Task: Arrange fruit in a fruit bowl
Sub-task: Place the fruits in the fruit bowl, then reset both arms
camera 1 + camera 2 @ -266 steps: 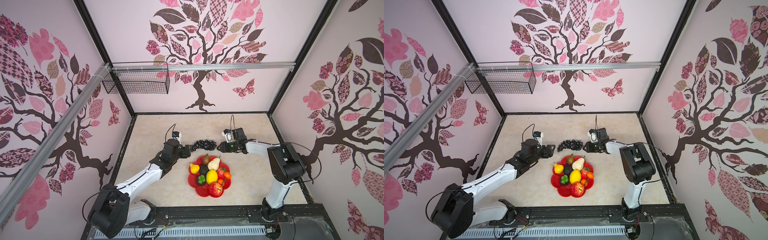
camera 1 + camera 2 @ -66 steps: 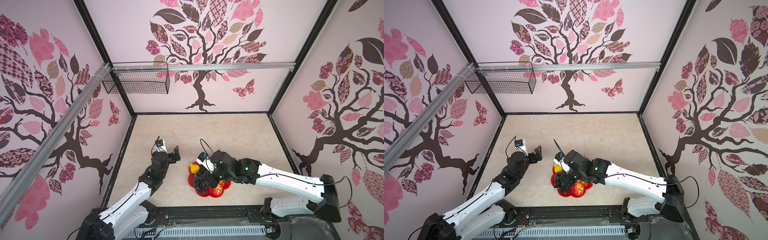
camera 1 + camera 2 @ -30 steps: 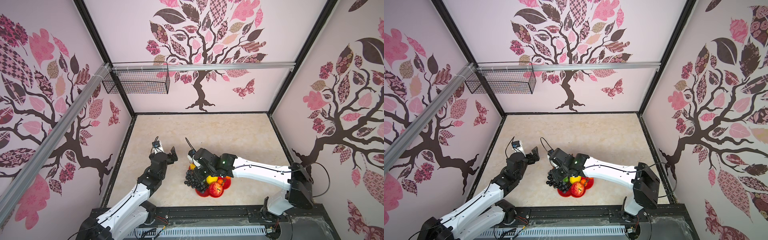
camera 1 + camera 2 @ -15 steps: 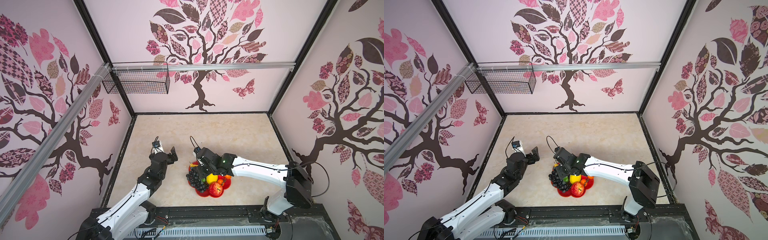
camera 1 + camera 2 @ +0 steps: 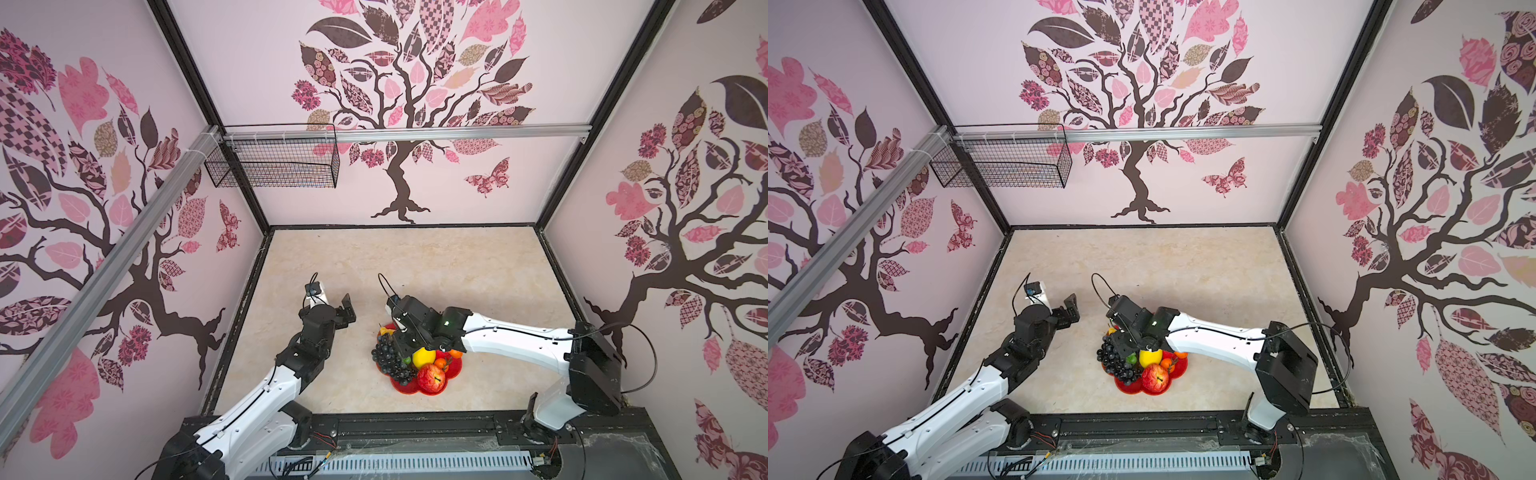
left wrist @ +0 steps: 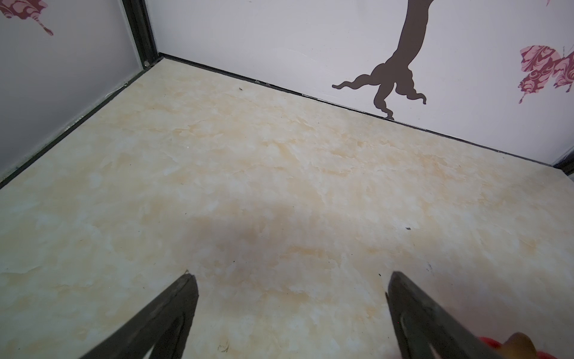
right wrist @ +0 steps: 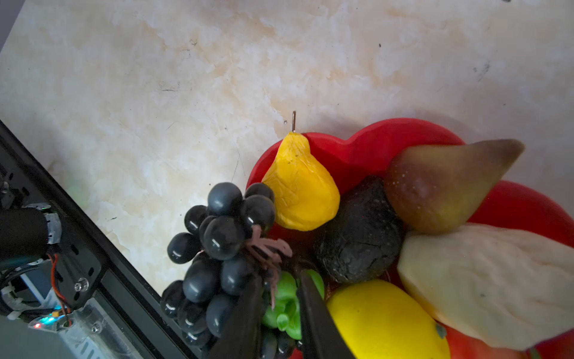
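R gripper [image 7: 279,276] jaws narrowly apart astride black grape bunch [image 7: 217,236] stem; bunch lies on red fruit bowl [image 7: 372,143] rim beside yellow pear [image 7: 298,186], overhanging table [image 7: 186,77]. L gripper [image 6: 292,276] wide apart, well away from bowl.

Black grape bunch [image 5: 390,358] overhangs the heaped red fruit bowl [image 5: 456,368].

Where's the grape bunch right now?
In both top views, the grape bunch drapes over the red bowl's rim on the robot's left side, beside the lemon.
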`<state>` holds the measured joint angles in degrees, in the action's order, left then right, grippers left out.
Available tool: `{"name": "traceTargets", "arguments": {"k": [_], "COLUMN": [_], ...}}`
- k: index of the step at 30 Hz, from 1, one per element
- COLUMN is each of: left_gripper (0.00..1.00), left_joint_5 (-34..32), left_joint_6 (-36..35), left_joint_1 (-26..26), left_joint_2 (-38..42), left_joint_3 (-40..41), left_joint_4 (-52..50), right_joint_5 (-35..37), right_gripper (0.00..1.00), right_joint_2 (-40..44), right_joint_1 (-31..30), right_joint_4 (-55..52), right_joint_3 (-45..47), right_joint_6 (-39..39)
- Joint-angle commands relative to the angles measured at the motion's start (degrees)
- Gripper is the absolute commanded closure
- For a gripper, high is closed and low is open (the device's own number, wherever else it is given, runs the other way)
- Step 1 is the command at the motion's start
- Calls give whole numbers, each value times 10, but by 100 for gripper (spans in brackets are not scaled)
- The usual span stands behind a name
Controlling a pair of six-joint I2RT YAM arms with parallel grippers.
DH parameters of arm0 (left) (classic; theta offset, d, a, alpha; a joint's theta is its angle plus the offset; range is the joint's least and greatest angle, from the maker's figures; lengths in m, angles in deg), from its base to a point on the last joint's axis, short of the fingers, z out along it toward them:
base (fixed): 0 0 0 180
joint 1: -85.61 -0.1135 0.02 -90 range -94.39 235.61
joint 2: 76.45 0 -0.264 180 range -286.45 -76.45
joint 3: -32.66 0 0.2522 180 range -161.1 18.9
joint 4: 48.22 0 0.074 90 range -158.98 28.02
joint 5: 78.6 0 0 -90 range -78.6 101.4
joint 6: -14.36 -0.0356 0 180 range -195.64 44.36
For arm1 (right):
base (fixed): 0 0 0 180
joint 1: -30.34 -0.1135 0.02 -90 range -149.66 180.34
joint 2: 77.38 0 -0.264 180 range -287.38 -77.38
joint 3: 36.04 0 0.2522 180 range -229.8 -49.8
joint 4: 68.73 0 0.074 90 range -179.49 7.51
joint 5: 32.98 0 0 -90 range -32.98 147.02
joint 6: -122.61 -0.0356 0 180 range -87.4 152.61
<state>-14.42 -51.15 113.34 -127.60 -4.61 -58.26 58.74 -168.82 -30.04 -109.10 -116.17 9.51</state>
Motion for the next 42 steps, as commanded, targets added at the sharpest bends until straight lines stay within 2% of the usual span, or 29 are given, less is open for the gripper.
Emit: {"name": "traceTargets", "arguments": {"k": [1, 5, 11, 14, 17, 18, 20, 24, 28, 31, 34, 38, 40, 42], "left_gripper": [2, 2, 2, 2, 2, 2, 2, 2, 2, 2, 2, 2, 2, 2], "left_joint_5": [0, 1, 8, 15, 19, 13, -32, -111, -216, -299, -341, -358, -330, -288], "left_joint_6": [4, 4, 2, 3, -3, -6, 11, 62, 74, 87, 34, -111, -167, -180], "left_joint_1": [-3, -3, -3, -3, -3, -3, -3, -3, -3, -3, -4, -17, -40, -64], "left_joint_2": [5, 5, 2, 4, 15, 22, 31, 42, 21, -2, -40, -111, -152, -182], "left_joint_3": [9, 9, 5, 4, -2, -3, -2, 5, -1, 0, 2, 0, -1, -25], "left_joint_4": [1, 1, 1, -1, -9, -10, -13, -6, -3, 12, 72, 189, 255, 242], "right_joint_5": [1, 3, 8, 41, 110, 142, 183, 221, 228, 300, 374, 364, 377, 374], "right_gripper": [69, 63, 48, 30, 12, 6, 0, 0, 0, 0, 0, 0, 0, 0], "right_joint_2": [21, 41, 80, 114, 156, 172, 212, 299, 355, 379, 355, 281, 231, 180], "right_joint_1": [1, 1, 1, 1, 5, 12, 44, 154, 303, 358, 379, 427, 434, 440], "right_joint_4": [-16, -14, -18, -24, -37, -41, -29, 66, 171, 309, 429, 533, 605, 678], "right_joint_3": [-17, -14, -16, -16, -15, -13, 5, 92, 188, 294, 372, 419, 436, 449], "right_joint_6": [5, 6, 11, 15, 33, 40, 53, 64, 52, 95, 139, 156, 191, 232]}}
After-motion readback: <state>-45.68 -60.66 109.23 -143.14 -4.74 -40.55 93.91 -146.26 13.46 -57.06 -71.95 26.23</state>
